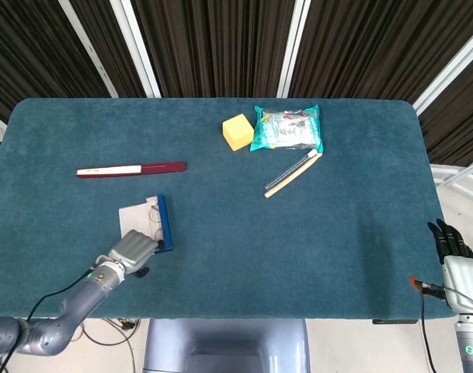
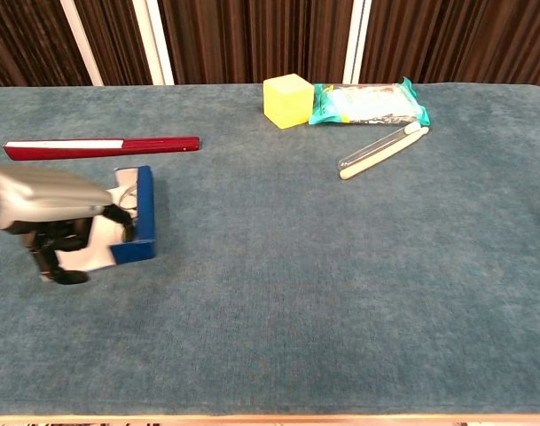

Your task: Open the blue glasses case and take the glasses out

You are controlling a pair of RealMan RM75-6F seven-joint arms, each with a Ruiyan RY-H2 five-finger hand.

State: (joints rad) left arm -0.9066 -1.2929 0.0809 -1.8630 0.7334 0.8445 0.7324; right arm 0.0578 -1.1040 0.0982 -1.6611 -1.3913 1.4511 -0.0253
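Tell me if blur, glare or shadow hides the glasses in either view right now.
Head view: sharp, evenly lit; glasses thin but visible in the open blue case. Chest view: no glare, left hand covers part of the case interior and casts a soft shadow beneath itself.

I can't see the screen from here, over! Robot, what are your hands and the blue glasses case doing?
Left hand at open blue glasses case, grip unclear. Glasses inside. Right hand idle at table edge. Nothing in the way.
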